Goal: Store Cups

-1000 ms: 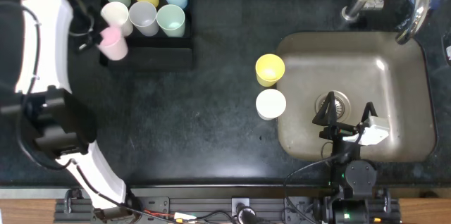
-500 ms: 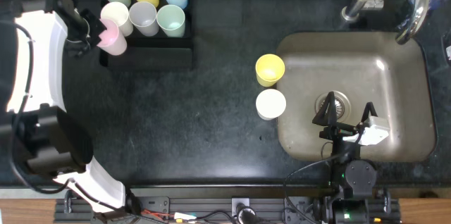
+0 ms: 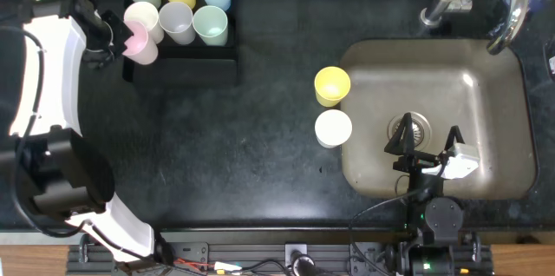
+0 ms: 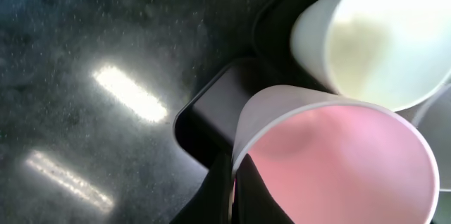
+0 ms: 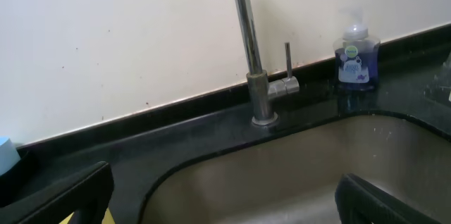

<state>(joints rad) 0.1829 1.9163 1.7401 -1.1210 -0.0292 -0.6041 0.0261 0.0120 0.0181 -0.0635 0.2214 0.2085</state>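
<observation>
left gripper [image 4: 231,187] was closed on the rim of the pink cup [image 3: 139,47], which we saw held tilted at the left end of the black rack [image 3: 201,66], just beside the cream cup [image 3: 141,17] standing in it. right gripper [image 3: 425,142] hung over the sink [image 3: 490,94] with its fingers spread wide and nothing between them. on the desk [image 3: 217,159], just left of the sink, we found a yellow cup [image 3: 331,85] and a white cup [image 3: 333,128] side by side, well apart from the rack.
</observation>
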